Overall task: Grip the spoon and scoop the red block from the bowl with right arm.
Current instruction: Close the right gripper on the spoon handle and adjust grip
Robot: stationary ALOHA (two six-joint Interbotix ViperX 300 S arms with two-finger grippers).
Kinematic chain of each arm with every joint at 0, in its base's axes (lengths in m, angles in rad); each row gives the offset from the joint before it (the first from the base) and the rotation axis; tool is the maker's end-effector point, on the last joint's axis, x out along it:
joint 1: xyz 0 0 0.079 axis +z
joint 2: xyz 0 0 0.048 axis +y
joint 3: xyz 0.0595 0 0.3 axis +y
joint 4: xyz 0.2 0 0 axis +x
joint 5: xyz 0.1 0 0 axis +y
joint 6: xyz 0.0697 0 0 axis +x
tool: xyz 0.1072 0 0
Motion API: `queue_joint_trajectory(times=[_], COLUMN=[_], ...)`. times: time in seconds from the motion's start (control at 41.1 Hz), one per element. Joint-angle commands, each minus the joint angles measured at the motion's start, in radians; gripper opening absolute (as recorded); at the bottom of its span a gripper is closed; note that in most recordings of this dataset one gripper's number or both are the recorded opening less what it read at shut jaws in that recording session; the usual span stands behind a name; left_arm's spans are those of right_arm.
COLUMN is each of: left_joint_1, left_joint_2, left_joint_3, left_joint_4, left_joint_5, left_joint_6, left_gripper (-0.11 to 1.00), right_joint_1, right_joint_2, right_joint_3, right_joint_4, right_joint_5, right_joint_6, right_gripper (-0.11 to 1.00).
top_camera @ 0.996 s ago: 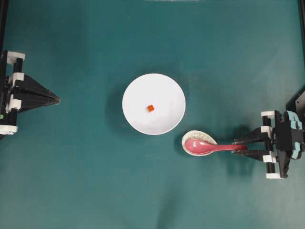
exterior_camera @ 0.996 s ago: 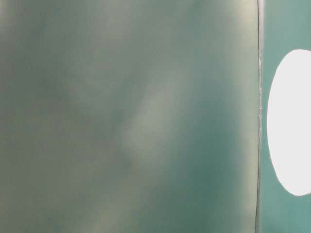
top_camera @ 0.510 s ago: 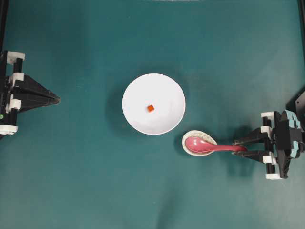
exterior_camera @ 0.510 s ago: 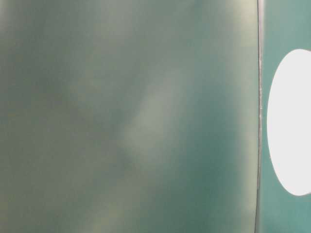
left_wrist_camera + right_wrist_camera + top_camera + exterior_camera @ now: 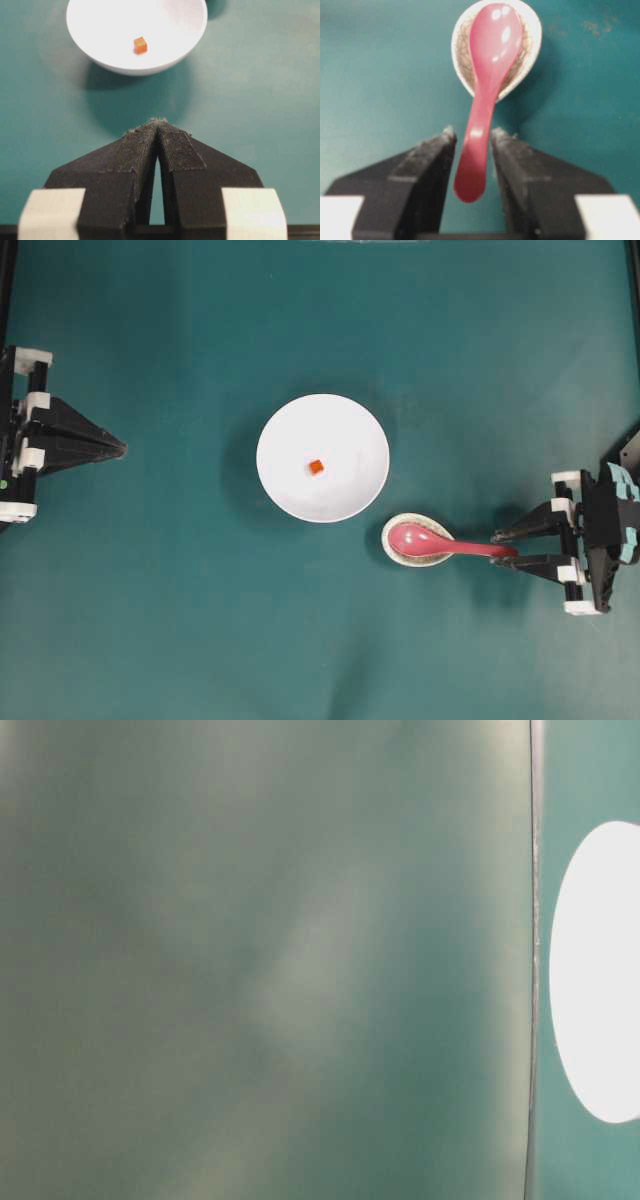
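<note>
Right wrist view shows the right gripper (image 5: 472, 137) open, its fingers either side of the spoon (image 5: 487, 85) handle. Closing squarely should keep the scoop level in its small dish (image 5: 532, 50). The left gripper (image 5: 159, 125) sits shut, well apart.

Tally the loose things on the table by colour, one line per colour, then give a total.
White: 1, the bowl
Red or pink-red: 2, the red block and the spoon
Speckled grey-white: 1, the small dish under the spoon's scoop
Total: 4
</note>
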Motion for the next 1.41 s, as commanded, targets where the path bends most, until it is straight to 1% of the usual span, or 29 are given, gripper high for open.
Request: queue_joint_trajectory(times=[0.0,0.097,0.243,0.462,0.608,0.778,0.948,1.385], left_joint_1=[0.003,0.005,0.003,0.003,0.003,0.003,0.003,0.003], left_joint_2=[0.008,0.008,0.008,0.008,0.008,0.008,0.006,0.006], left_joint_3=[-0.02,-0.02,-0.02,-0.018,-0.018,-0.02,-0.018,-0.017], left_joint_4=[0.002,0.002,0.002,0.002,0.002,0.002,0.003,0.003], left_joint_5=[-0.005,-0.005,-0.005,-0.005,-0.006,-0.006,-0.006,-0.005], left_joint_6=[-0.002,-0.002,-0.002,-0.002,-0.002,-0.002,-0.002,-0.002], left_gripper=[0.0,0.0,0.0,0.0,0.0,0.0,0.0,0.0], right_joint_1=[0.0,-0.002,0.0,-0.002,-0.002,-0.002,-0.002,-0.003], right_joint_2=[-0.012,-0.012,-0.009,0.025,0.061,0.083,0.084,0.084], right_joint_3=[-0.006,-0.005,-0.006,-0.031,-0.035,-0.037,-0.041,-0.017], right_joint_4=[0.003,0.018,0.023,0.025,0.035,0.051,0.051,0.051], right_joint_5=[0.0,0.0,0.0,0.0,-0.006,-0.02,-0.035,-0.057], right_joint_6=[0.006,0.031,0.06,0.074,0.086,0.086,0.086,0.086], right_gripper=[0.43,0.43,0.43,0.43,0.43,0.43,0.43,0.43])
